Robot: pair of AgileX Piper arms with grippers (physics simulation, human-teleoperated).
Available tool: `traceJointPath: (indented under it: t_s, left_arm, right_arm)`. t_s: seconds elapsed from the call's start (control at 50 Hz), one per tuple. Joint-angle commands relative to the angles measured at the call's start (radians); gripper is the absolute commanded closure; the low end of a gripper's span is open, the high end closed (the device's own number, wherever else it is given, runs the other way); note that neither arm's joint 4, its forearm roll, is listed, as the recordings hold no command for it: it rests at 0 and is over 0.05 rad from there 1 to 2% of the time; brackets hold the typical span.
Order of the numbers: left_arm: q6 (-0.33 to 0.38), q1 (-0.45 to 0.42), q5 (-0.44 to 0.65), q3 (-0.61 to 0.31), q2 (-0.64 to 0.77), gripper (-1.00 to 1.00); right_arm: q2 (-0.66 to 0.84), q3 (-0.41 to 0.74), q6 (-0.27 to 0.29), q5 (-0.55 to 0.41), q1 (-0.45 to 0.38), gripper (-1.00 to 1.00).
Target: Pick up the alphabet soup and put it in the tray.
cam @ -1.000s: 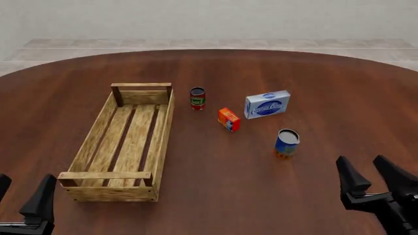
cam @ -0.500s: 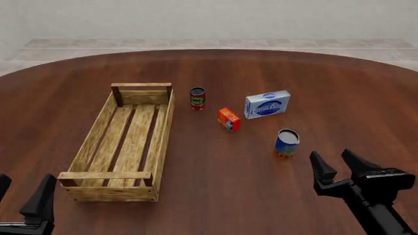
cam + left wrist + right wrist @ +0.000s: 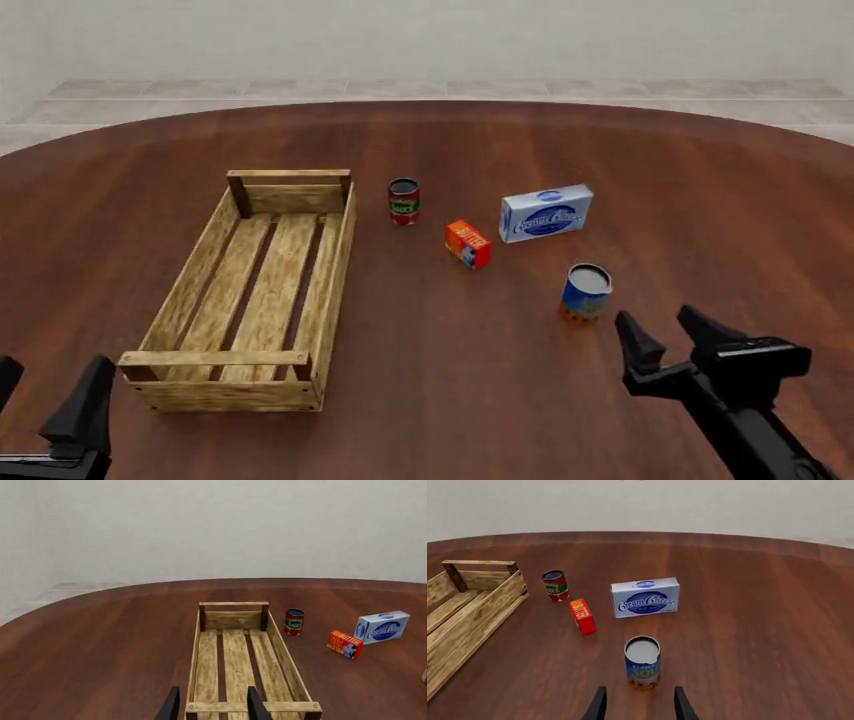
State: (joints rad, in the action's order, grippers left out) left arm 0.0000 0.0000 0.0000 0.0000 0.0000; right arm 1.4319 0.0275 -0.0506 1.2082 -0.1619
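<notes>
The alphabet soup (image 3: 586, 291) is a small can with a blue label, an orange base and a pale top, standing upright on the table right of centre; the right wrist view shows the alphabet soup (image 3: 642, 663) just beyond the fingertips. My right gripper (image 3: 662, 335) is open, a short way nearer than the can and slightly to its right, holding nothing. The tray (image 3: 195, 283), a long light-wood slatted crate, lies at the left and is empty; the left wrist view looks along the tray (image 3: 285, 656). My left gripper (image 3: 47, 385) sits open at the bottom left corner.
A red-and-green can (image 3: 403, 200) stands beside the tray's far right corner. An orange butter box (image 3: 469, 244) and a white-and-blue cream cheese box (image 3: 546, 212) lie between that can and the soup. The round brown table (image 3: 441, 390) spreads wide around them.
My right gripper has moved forward and to the left, closing in on the alphabet soup, and stays open. The left arm and all the objects have not moved.
</notes>
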Motion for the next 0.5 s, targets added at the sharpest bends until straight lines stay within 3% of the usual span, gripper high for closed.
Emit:
traceJointPath:
  t_s: [0.02,0.5]
  left_arm:
    - [0.000,0.000,0.000,0.000,0.000,-1.00]
    - [0.000,0.000,0.000,0.000,0.000,-1.00]
  right_arm:
    - [0.034,0.030,0.008,0.012,0.002,-1.00]
    - [0.162,0.121,0.015,0.012,0.002,-1.00]
